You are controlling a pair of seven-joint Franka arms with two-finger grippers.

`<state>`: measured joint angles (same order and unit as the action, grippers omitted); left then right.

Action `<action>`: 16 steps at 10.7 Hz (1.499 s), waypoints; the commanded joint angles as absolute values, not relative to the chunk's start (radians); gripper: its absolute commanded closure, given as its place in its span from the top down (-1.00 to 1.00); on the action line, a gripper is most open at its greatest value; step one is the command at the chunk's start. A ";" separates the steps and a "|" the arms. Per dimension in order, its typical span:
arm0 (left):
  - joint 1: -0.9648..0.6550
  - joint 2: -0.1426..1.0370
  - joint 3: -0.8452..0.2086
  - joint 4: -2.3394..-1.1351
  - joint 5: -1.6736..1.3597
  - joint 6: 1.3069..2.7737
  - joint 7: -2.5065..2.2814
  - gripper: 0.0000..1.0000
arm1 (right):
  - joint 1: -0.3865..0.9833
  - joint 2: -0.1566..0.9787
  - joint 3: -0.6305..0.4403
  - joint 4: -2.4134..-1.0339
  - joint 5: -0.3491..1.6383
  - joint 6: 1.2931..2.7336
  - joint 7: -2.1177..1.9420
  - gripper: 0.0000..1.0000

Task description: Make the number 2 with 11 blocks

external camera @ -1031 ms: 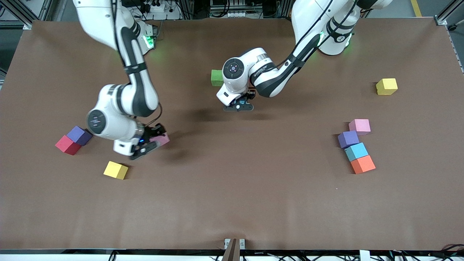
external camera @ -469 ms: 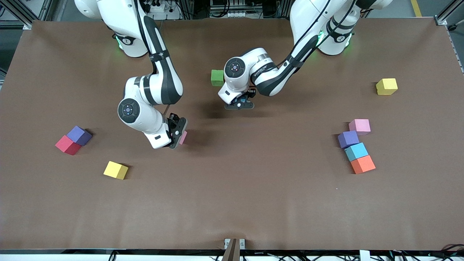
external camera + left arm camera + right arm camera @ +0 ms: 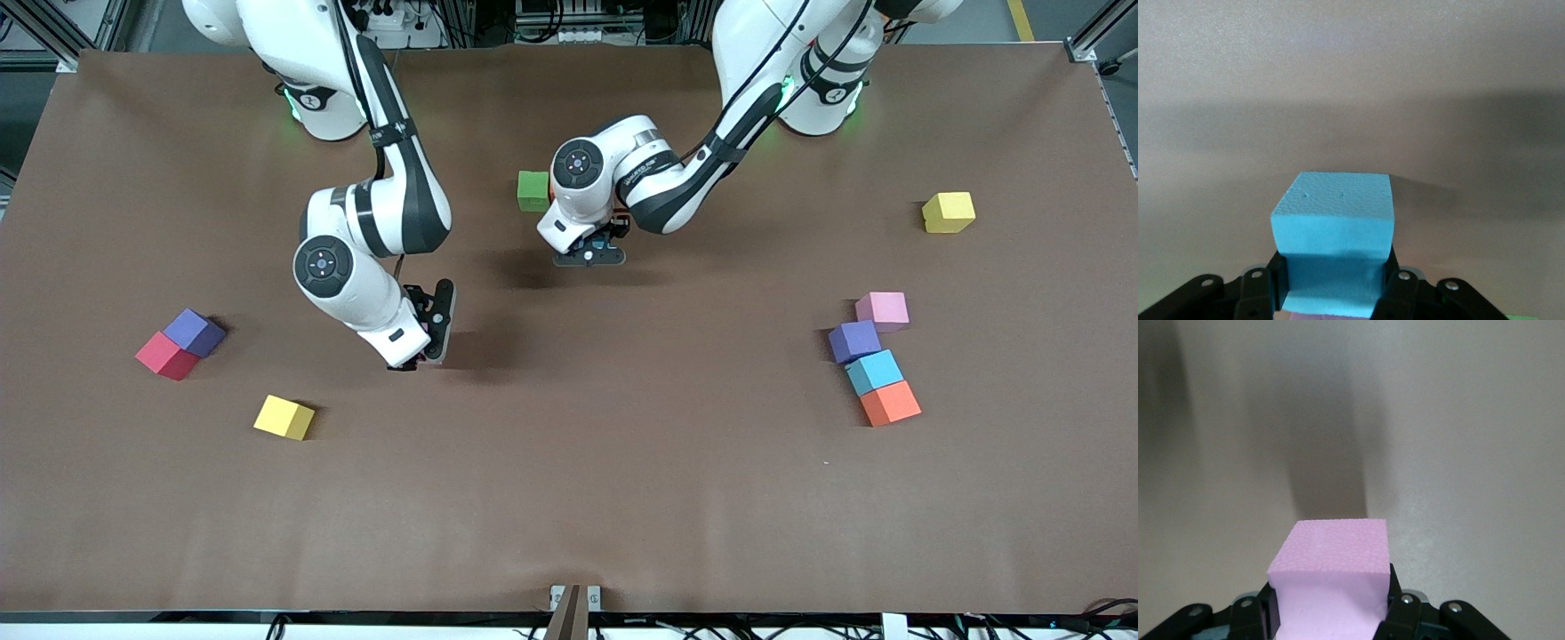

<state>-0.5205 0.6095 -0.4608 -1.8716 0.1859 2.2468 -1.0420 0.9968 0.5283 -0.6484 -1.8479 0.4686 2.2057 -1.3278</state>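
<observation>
The left gripper (image 3: 587, 258), clamping a light blue block (image 3: 1333, 233), is hanging beside the green block (image 3: 532, 190) mid-desk; the right gripper (image 3: 427, 342), gripping a pink block (image 3: 1328, 577), is hanging toward the right arm's end

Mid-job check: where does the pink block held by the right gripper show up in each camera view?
Front view: the held pink block is hidden under the right gripper, which is over bare table toward the right arm's end.
Left wrist view: not in it; that shows a light blue block clamped in the left gripper.
Right wrist view: pink block, between the fingers.
Shared landmark: the brown table.
</observation>
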 commanded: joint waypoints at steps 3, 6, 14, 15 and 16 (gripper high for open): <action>-0.523 0.586 -0.451 -1.902 0.156 2.260 -1.058 -0.07 | 0.970 0.541 -0.646 -1.833 0.451 2.194 -1.361 -0.60; -0.525 0.592 -0.451 -1.896 0.155 2.261 -1.058 0.27 | 0.969 0.543 -0.644 -1.836 0.451 2.194 -1.348 -0.60; -0.506 0.548 -0.449 -1.890 0.138 2.244 -1.045 1.00 | 0.994 0.545 -0.641 -1.839 0.465 2.200 -1.345 -0.57; -0.482 0.514 -0.449 -1.890 0.138 2.224 -1.045 1.00 | 1.008 0.545 -0.641 -1.841 0.466 2.201 -1.345 -0.57; -0.456 0.490 -0.449 -1.891 0.138 2.205 -1.040 1.00 | 1.015 0.545 -0.641 -1.841 0.466 2.201 -1.345 -0.57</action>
<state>-0.4924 0.5644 -0.4517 -1.8668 0.1576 2.2401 -1.0503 1.0017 0.5404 -0.6404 -1.8479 0.4661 2.2036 -1.3450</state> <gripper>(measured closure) 0.000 0.414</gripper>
